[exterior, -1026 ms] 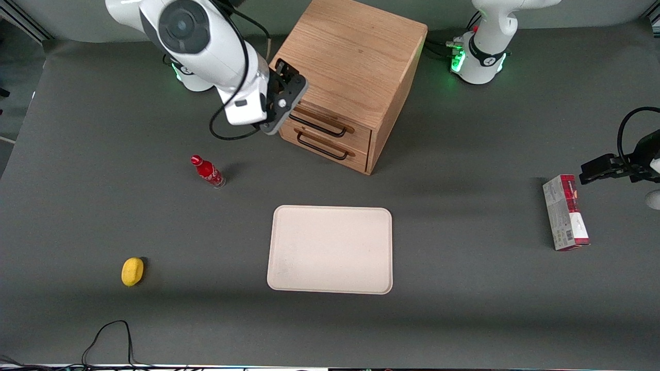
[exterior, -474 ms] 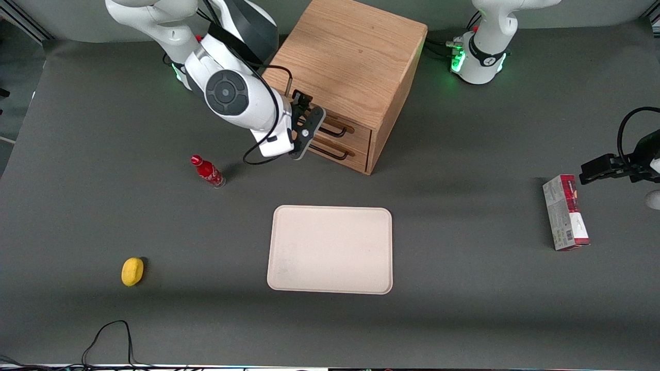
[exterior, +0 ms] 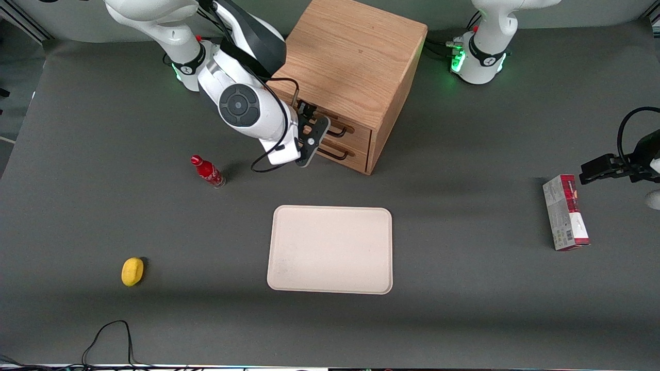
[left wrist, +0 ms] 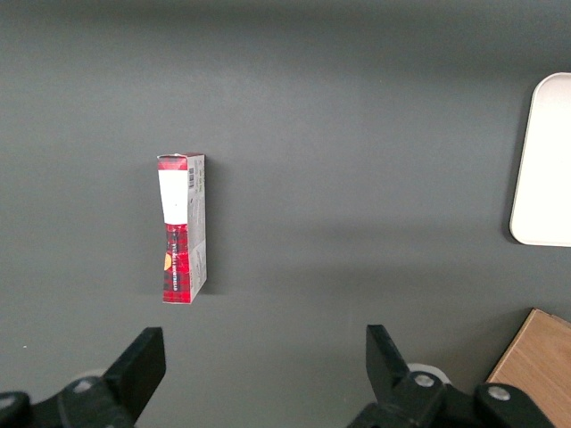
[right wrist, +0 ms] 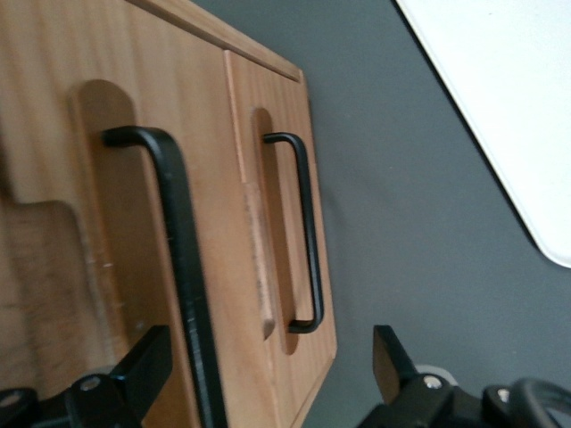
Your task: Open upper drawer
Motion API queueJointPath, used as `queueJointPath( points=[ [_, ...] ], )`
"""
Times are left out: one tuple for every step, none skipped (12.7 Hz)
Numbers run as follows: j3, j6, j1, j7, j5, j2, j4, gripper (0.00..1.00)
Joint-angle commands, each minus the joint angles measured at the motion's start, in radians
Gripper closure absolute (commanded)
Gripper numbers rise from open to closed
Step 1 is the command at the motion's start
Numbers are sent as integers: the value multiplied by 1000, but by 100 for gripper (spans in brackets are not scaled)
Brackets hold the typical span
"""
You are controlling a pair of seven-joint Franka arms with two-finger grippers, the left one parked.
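The light oak upper drawer [exterior: 344,127] is the higher of the two in the front of the cube-shaped oak cabinet [exterior: 356,56], which stands turned at an angle on the dark grey table. It is closed, its face flush with the cabinet front. Its long black wire handle [right wrist: 183,259] runs along a shallow rounded recess in the wood. The right arm's black two-finger gripper [exterior: 312,135] sits right in front of that handle, fingers spread, one to either side of the bar.
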Motion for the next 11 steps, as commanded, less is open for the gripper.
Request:
queueJointPath(
  points=[
    [6,54,4,-15,-30,23,-15,0],
    [6,63,4,-16,-31,26,-13,0],
    [6,63,3,-16,-50,34,-7,0],
    [6,62,0,-16,-86,40,5,0],
    [6,62,-3,-19,-103,46,17,0],
    [3,59,-6,-21,-105,61,42,0],
    [0,57,-8,-21,-126,76,68,0],
    [-3,54,-16,-19,-163,95,98,0],
    [-5,51,-25,-21,-186,116,131,0],
    [-6,51,-36,-27,-189,135,157,0],
    [-17,48,-40,-66,-189,150,190,0]
  ],
)
